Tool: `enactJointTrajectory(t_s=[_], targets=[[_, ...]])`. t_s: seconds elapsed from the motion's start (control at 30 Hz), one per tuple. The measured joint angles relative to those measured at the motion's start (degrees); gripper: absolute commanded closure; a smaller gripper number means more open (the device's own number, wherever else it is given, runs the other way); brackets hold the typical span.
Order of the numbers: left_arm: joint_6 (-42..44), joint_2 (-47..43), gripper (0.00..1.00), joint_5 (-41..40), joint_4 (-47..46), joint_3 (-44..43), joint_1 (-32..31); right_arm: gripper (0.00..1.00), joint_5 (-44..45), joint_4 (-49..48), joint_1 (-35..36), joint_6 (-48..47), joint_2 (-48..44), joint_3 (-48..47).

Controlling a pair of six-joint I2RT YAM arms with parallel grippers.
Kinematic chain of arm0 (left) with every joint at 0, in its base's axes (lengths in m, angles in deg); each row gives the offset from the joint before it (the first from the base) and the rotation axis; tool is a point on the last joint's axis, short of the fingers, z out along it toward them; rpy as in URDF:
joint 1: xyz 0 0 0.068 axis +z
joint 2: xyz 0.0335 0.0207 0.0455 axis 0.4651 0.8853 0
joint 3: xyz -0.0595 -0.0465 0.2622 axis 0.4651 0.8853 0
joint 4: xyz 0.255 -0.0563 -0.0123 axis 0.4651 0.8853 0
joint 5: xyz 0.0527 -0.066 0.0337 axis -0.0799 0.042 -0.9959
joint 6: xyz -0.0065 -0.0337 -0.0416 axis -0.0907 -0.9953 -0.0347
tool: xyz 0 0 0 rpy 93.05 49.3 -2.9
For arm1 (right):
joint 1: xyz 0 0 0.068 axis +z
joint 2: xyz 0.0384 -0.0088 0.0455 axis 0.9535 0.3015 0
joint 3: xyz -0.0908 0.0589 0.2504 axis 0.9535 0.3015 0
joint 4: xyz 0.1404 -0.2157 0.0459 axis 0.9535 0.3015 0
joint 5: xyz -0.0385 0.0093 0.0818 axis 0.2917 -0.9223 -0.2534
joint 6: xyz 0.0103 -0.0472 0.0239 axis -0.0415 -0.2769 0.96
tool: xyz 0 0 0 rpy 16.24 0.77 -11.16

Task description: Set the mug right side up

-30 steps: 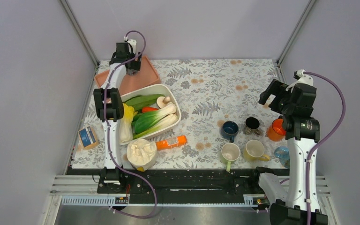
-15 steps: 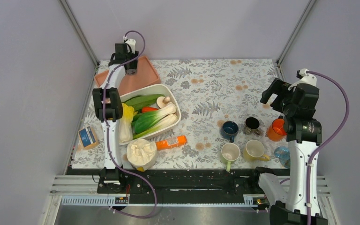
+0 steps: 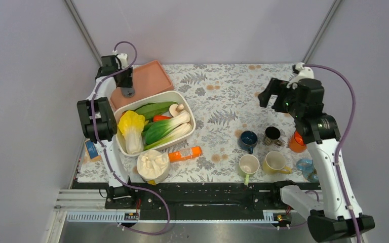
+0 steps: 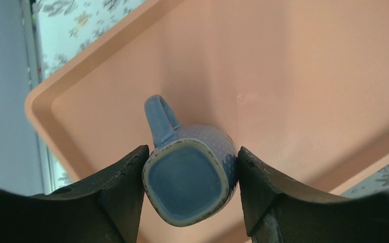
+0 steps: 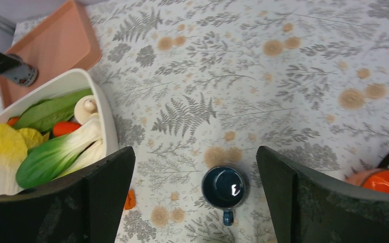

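No readable writing anywhere. The orange packet (image 3: 185, 153) and blue box (image 3: 93, 148) both carry print, too small to make out.

Table (image 3: 223, 91) has a pale cloth with a grey fern and tan flower pattern. Plain lilac-grey walls (image 3: 202, 25) on three sides, with two metal posts (image 3: 83, 33) at the back corners.

Counts:
- one pink tray (image 4: 294, 76), back left
- one white tub (image 3: 180, 95) of greens
- one pale bundle (image 3: 153, 166) by the packet
- six cups (image 3: 248, 164) clustered near the right arm, openings up; the sixth is half hidden behind the arm

Seventh is the mug (image 4: 187, 182): blue, over the left part of the tray. Left gripper (image 4: 191, 152) is clamped on its sides, handle pointing away from the wrist camera. The flat end facing that camera looks like the base, not certain. Can't tell whether it touches the tray.

Right gripper (image 5: 193, 152) is up over mid-table, fingers spread wide, holding nothing.
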Motion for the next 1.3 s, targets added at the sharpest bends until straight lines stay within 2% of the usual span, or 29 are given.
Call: enactJointTrajectory(t_s=[0.23, 0.53, 0.83, 1.3], targets=[[0.0, -4.9, 1.00, 2.1, -0.7, 7.1, 5.0, 0.00, 3.8, -2.2, 15.6, 0.3, 11.3, -6.5], [-3.4, -8.1, 1.00, 6.2, -1.3, 10.4, 7.3, 0.01, 5.0, -5.7, 27.5, -0.3, 25.1, -14.3], [-7.5, -11.1, 1.00, 8.8, -1.8, 12.6, 8.0, 0.01, 4.5, -8.9, 32.1, -0.7, 31.1, -17.5], [-13.7, -12.2, 1.00, 15.2, 0.1, 9.9, 8.0, 0.00, 3.3, -10.9, 32.5, -0.7, 31.8, -17.5]])
